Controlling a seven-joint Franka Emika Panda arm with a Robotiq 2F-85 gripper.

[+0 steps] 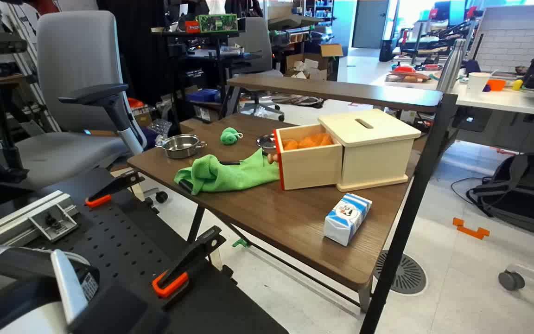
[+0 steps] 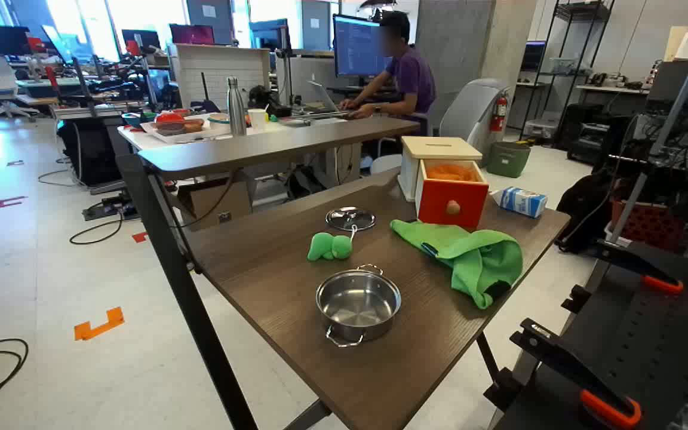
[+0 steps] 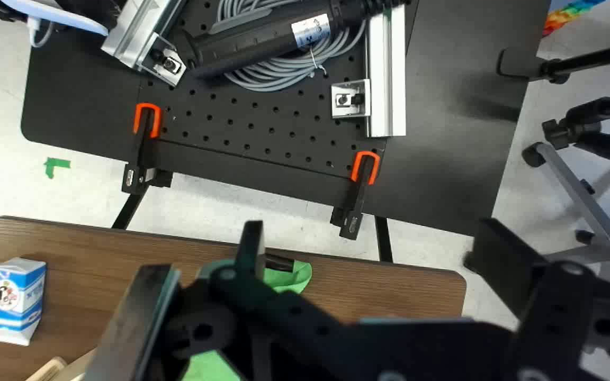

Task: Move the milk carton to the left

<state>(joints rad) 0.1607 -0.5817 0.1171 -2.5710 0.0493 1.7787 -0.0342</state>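
Note:
The milk carton (image 1: 348, 219) is blue and white and lies on its side on the brown table (image 1: 290, 213), near its edge and in front of the wooden box. It also shows in an exterior view (image 2: 521, 201), and at the lower left of the wrist view (image 3: 17, 300). My gripper (image 3: 382, 248) shows in the wrist view with its fingers wide apart and nothing between them. It is above the table edge and a green cloth (image 3: 284, 278), well apart from the carton. The exterior views do not show the gripper.
The light wooden box (image 1: 378, 153) has an open red-fronted drawer (image 2: 452, 200) holding orange stuff. A green cloth (image 1: 230, 176), steel pot (image 2: 359, 304), lid (image 2: 350, 218) and green toy (image 2: 330, 246) are on the table. A raised shelf (image 1: 336, 90) runs along one side. Orange-tipped clamps (image 3: 363, 174) grip the black bench.

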